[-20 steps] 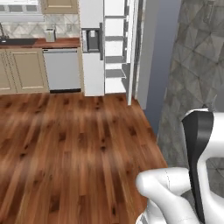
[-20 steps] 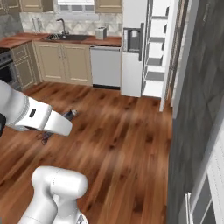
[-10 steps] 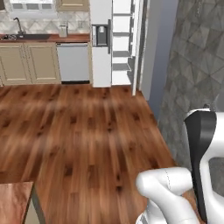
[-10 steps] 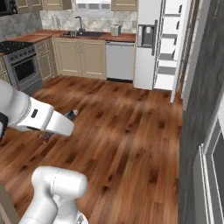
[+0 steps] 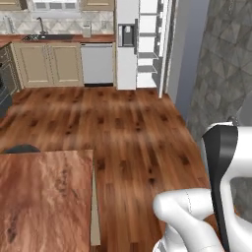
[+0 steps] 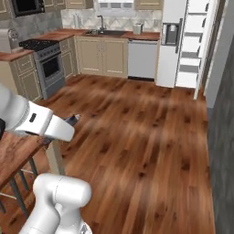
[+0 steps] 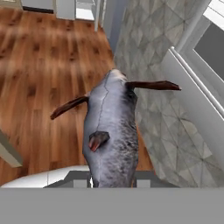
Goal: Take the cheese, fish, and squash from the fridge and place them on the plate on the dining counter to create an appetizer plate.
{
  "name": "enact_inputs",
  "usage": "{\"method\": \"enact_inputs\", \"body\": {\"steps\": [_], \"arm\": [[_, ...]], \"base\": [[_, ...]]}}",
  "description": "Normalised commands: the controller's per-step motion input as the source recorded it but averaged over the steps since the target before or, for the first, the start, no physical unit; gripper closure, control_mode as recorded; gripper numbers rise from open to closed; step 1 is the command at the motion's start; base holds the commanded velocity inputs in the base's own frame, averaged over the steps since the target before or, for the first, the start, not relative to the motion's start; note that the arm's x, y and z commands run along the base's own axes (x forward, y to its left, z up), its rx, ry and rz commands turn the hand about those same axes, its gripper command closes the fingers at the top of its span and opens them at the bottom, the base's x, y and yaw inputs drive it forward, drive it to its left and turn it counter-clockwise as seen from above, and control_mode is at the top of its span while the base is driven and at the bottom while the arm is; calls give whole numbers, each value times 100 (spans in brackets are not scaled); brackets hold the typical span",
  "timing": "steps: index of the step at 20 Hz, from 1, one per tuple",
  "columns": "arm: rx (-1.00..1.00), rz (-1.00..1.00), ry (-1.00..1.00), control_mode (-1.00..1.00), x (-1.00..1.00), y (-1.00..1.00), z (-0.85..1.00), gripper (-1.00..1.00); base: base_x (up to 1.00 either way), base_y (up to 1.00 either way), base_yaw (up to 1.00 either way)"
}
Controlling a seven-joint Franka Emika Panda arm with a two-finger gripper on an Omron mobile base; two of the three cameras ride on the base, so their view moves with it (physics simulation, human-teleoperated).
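Wood-floored kitchen, fridge [image 5: 140,44] open at 12 o'clock.
Gripper [image 7: 111,181] clamps the grey fish [image 7: 109,135]; dining counter [image 5: 44,197] at 8 o'clock.

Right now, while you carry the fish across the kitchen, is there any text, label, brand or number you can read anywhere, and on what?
None: no readable text in any view.
The fridge has a dark dispenser panel, with no legible marking.
The dishwasher and stove fronts carry no readable lettering.
The fish in the gripper bears no label.
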Motion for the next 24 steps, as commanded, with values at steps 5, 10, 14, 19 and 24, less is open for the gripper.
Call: {"method": "enact_inputs", "body": {"steps": [5, 10, 14, 19, 24], "arm": [[0, 0, 0, 100, 0, 0, 0, 100], [0, 0, 0, 100, 0, 0, 0, 100], [0, 0, 0, 100, 0, 0, 0, 100], [0, 0, 0, 100, 0, 0, 0, 100], [0, 0, 0, 100, 0, 0, 0, 100]], "base": [[-100, 17, 5], [-100, 16, 4], [-100, 27, 3], [-100, 31, 3], [-100, 33, 2]]}}
